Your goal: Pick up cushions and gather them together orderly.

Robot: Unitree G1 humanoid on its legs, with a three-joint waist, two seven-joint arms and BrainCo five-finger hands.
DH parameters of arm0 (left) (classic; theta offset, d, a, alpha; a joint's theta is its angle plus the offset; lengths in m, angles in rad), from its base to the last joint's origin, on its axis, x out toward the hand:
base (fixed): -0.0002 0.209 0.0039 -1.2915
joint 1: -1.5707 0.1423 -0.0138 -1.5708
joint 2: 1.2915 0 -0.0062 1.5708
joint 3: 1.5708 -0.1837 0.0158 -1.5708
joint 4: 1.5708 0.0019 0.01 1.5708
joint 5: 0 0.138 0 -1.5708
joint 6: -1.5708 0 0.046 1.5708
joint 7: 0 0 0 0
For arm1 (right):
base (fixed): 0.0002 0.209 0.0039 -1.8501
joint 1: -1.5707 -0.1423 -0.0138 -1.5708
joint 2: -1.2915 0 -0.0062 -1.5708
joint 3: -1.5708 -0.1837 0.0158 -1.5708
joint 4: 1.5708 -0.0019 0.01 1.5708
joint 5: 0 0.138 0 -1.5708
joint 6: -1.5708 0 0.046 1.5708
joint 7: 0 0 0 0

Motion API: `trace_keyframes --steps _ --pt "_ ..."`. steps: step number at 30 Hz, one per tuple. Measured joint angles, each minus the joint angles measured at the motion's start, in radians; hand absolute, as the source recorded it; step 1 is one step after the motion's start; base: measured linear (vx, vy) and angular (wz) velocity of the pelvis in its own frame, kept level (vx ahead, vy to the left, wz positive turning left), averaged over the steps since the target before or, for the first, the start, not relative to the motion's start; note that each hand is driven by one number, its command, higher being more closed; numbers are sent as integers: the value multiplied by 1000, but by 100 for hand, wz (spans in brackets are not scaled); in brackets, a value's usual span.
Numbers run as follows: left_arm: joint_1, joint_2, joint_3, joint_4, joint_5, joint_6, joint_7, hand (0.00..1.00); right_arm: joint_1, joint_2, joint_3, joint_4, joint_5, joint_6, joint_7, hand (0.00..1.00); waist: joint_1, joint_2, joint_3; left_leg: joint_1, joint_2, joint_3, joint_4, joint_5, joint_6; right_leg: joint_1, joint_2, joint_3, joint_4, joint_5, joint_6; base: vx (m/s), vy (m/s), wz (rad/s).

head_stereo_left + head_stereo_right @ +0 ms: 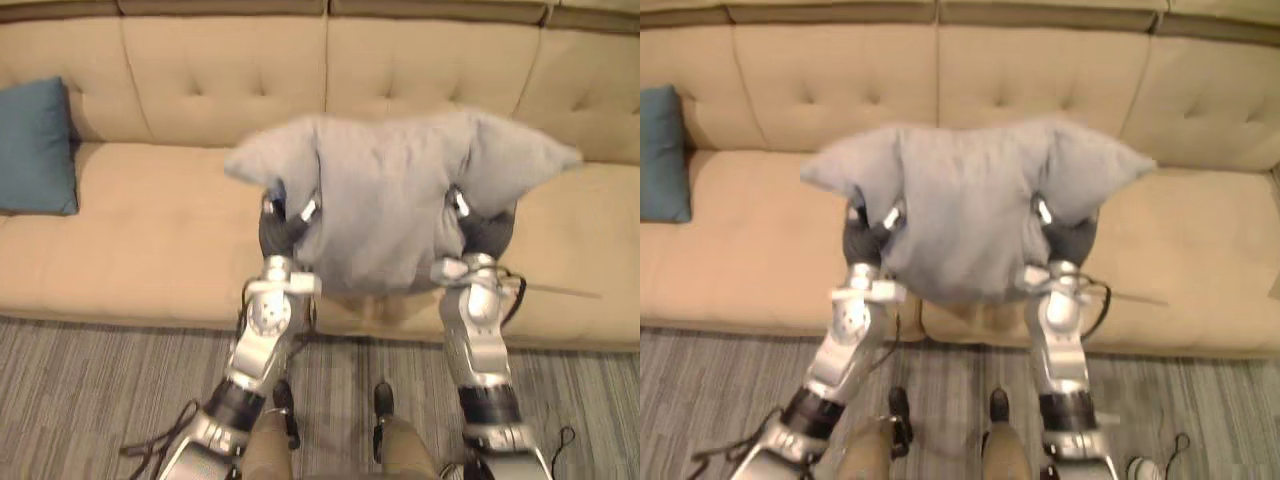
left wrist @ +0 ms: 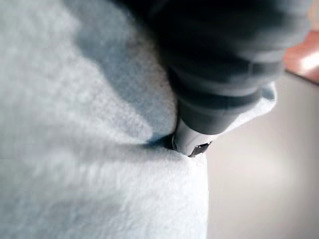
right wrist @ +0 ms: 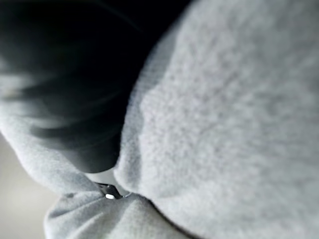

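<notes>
Across the far side ran the beige sofa [image 1: 150,230], and above its near seat edge, right of centre, the grey cushion [image 1: 385,200] hung lifted, squeezed between both arms. Far left, the blue cushion [image 1: 35,145] leaned on the backrest, well apart, so by my read the gathering was barely begun, carry and placement left. Left hand [image 1: 283,230] and right hand [image 1: 488,230] sank into the grey cushion's sides; both were clenched on the fabric

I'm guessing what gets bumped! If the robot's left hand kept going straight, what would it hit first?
The grey cushion: the left hand presses right into it. Past it, probably the sofa back; depth is unclear.
</notes>
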Motion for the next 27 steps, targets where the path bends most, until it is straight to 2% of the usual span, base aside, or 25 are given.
trace_keyframes --steps 3,5,7,10,15,19,20,21,24,27 --pt "-215 50 61 134 0 -1 50 100 -259 -51 -6 161 -41 4 -44 100 5 6 72 -24 -8 -3 -51 55 4 -33 1 0 -29 40 0 -117 -21 4" --pt "-306 71 86 195 0 0 68 100 -364 -69 -11 224 -50 7 -62 100 6 6 109 -35 -13 -5 -79 80 6 -52 1 -2 -36 52 0 -80 -23 7" --pt "-441 99 110 295 0 1 81 100 -516 -74 -38 325 -75 8 -89 100 2 17 162 -51 -21 -20 -129 121 8 -68 1 -13 -68 77 0 -61 -29 15" --pt "-595 149 122 395 1 4 89 100 -687 -85 -68 459 -74 8 -116 100 -1 24 201 -92 -26 -30 -171 158 10 -109 1 -21 -104 111 -3 -40 -15 6" --pt "-757 174 134 535 11 6 90 100 -859 -111 -77 638 -73 17 -138 100 -9 30 230 -140 -36 -59 -205 179 9 -139 -4 -35 -158 141 -1 -3 -3 5" --pt "-839 195 136 603 19 6 90 100 -956 -127 -63 678 -81 27 -169 100 -10 36 237 -183 -40 -76 -249 205 5 -187 -4 -48 -174 148 -1 16 -15 7" --pt "-854 195 136 616 19 6 90 0 -971 -138 -55 679 -91 29 -175 100 -11 40 240 -199 -40 -87 -249 206 5 -198 -4 -54 -177 148 -1 19 -5 10" --pt "-864 195 137 626 20 6 90 0 -980 -150 -47 679 -117 34 -190 0 -9 40 241 -215 -41 -89 -251 206 5 -213 -4 -56 -179 148 -1 23 -2 8" --pt "-866 194 148 630 20 5 90 0 -989 -150 -49 675 -117 51 -236 0 -7 40 241 -246 -40 -90 -252 206 5 -242 -4 -57 -183 148 -1 7 1 1" --pt "-870 186 167 630 19 4 86 0 -989 -152 -72 664 -116 58 -248 0 -4 40 241 -258 -38 -88 -252 206 5 -260 -3 -54 -176 148 -1 16 5 -4"
